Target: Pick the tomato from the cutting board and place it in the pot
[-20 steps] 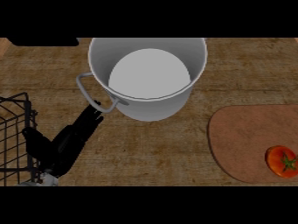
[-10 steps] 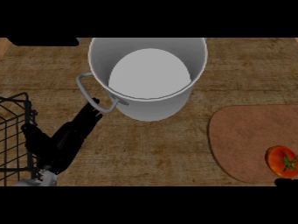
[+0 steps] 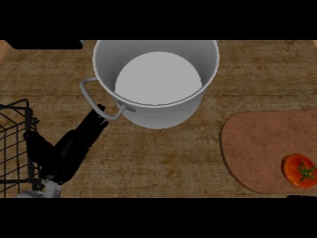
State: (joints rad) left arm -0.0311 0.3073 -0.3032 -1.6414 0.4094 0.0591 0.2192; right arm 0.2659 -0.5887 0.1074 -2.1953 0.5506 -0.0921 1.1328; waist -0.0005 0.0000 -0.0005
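1. Far left on my feed there's a black wire basket [image 3: 6, 144] sitting on the wooden bench [image 3: 161, 158], cut off by the edge of the view.
2. Just beside it is my left hand [image 3: 71, 146], fingers straight and stretched up toward the pot, holding nothing. The fingertips [image 3: 100, 111] sit right at the pot's side handle [image 3: 92, 95]; can't tell if they actually touch it.
3. Middle top: the grey pot [image 3: 157, 116], upright, with nothing in it.
4. Right side: the brown cutting board [image 3: 270, 139], lying flat on the bench.
5. The tomato [image 3: 301, 170] is on the board near its lower right corner, well apart from the pot.
6. Right hand [image 3: 312, 197]: only a dark sliver shows at the bottom edge below the tomato, so I can't tell its state.
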